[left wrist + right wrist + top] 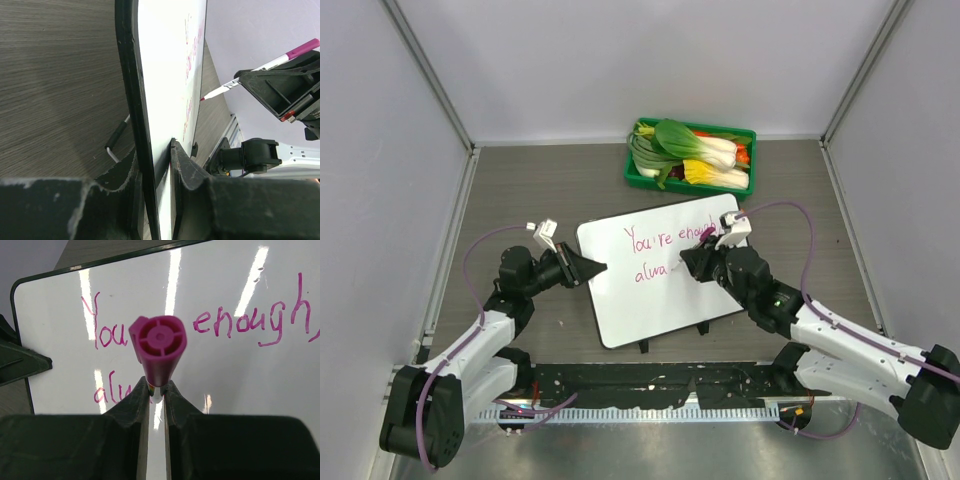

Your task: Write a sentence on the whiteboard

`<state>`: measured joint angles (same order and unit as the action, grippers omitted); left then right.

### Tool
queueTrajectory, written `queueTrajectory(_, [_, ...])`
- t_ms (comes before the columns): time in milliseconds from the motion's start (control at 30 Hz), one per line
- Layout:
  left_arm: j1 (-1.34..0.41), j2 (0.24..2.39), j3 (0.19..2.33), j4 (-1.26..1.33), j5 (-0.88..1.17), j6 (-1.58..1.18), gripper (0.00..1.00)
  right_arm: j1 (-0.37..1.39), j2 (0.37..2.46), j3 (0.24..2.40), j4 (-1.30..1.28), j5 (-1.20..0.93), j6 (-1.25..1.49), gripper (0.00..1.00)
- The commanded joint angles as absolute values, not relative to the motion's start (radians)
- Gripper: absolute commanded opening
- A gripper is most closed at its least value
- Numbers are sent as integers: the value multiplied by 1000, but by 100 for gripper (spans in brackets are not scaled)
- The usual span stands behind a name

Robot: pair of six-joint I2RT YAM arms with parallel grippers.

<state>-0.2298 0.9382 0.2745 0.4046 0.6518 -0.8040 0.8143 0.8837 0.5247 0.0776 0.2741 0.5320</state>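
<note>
Left arm point(470, 345), right arm point(850, 342) — white shells, black joints; purple cable point(810, 240) loops along each; jaws matte black.

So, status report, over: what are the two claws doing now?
Left gripper clamped on whiteboard edge. Right gripper shut on pink marker, tip by the board. Sentence part-written, second line begun. Vegetable bin beyond, clear of the work.
</note>
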Motion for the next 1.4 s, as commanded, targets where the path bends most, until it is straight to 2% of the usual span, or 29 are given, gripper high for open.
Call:
queueTrajectory(0, [-227,956,261,305,518,-615,0,808,908,574,121,305,523,1])
queueTrajectory(767, [-227,957,261,305,523,-615,0,804,1005,583,233,308,546,0])
queueTrajectory(1367, [-229,956,261,307,518,-615,0,804,956,482,180,299,549,1])
